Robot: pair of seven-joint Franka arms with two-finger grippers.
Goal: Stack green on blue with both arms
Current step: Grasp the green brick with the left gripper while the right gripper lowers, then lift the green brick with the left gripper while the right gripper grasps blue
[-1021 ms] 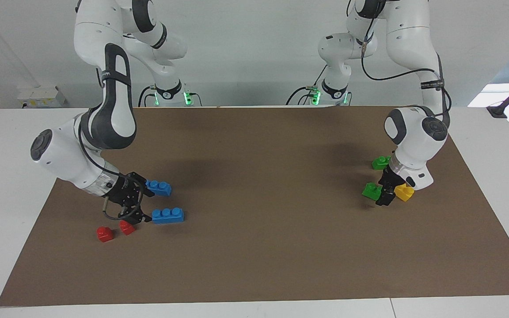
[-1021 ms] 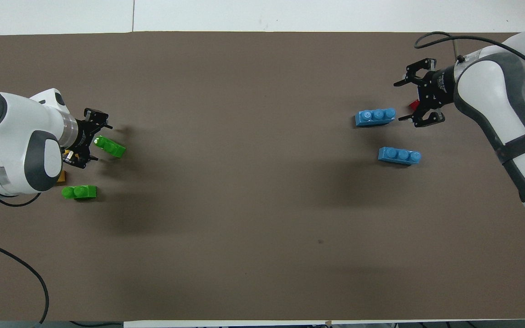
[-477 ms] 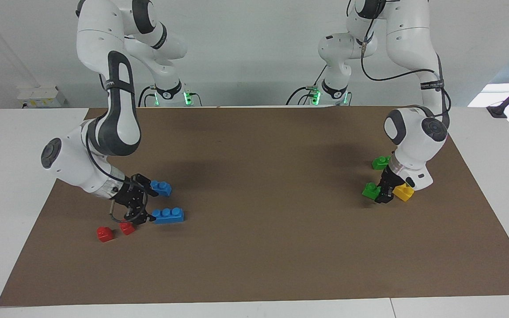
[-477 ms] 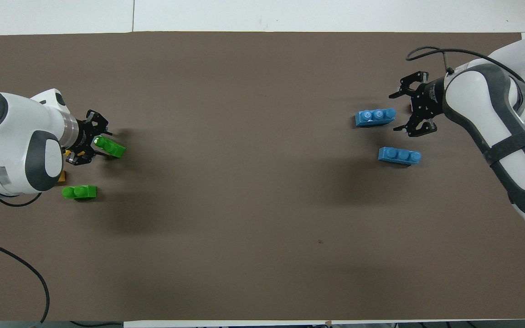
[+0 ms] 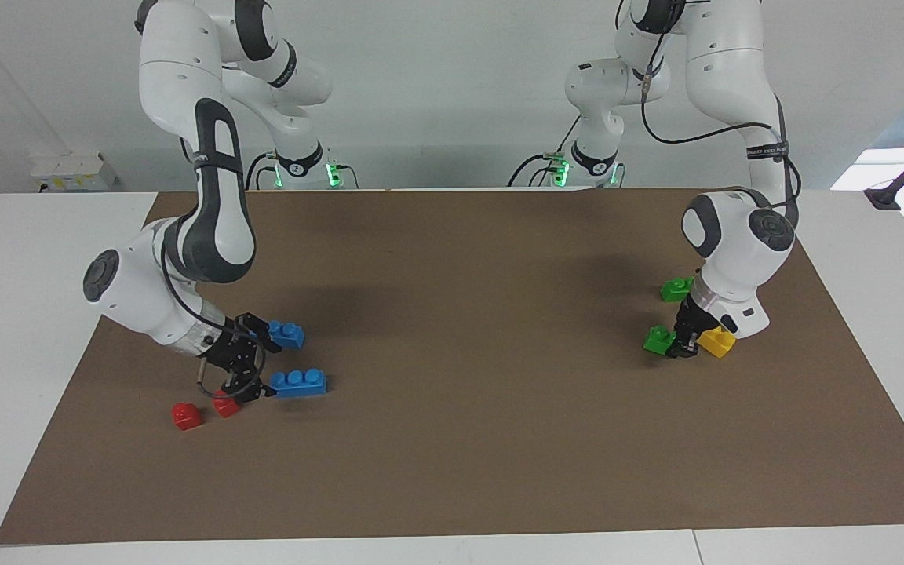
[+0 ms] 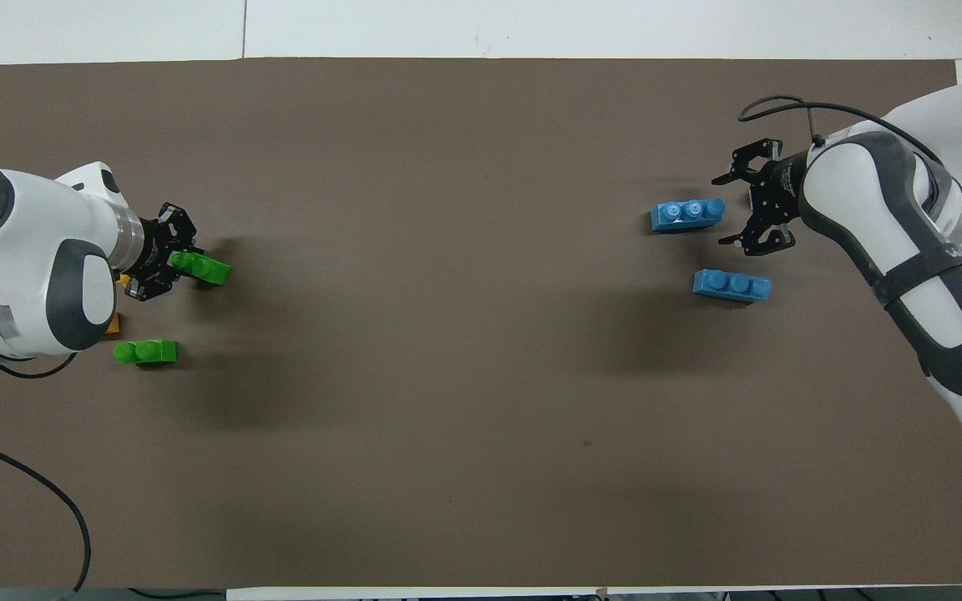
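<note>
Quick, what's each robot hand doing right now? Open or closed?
Left hand: closed on the green brick farther from the robots.
Right hand: open, holding nothing, beside the blue brick farther from the robots.

Bare brown mat (image 6: 464,334) mid-table; red bricks (image 5: 187,415) and yellow brick (image 5: 717,341) crowding the ends.
</note>
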